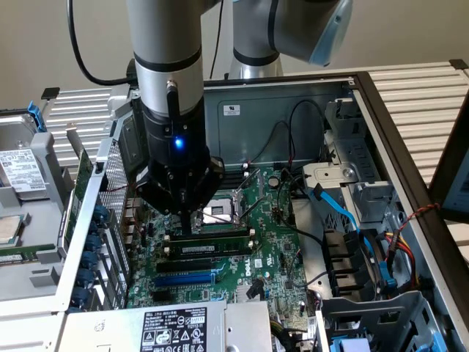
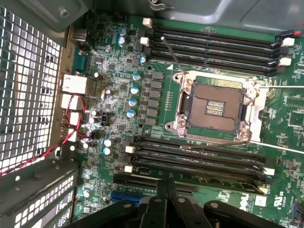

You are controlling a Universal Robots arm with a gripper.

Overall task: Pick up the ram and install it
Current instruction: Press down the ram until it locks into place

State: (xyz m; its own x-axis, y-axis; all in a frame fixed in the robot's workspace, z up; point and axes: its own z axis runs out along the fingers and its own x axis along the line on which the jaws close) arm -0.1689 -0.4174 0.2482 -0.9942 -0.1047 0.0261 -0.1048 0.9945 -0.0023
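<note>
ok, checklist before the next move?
1. Fingers shut: ok.
2. Ram in a slot: ok, it stands in one close by the fingers.
3. Ram fully seated: cannot tell.
4. Latches closed: cannot tell.
5. Socket untouched: ok, the fingers are apart from it.
6. Blue cable away from the slots: ok.

The ram (image 1: 214, 250), a thin green stick with a white label, is lying seated lengthwise in a black memory slot (image 1: 209, 239).
</note>
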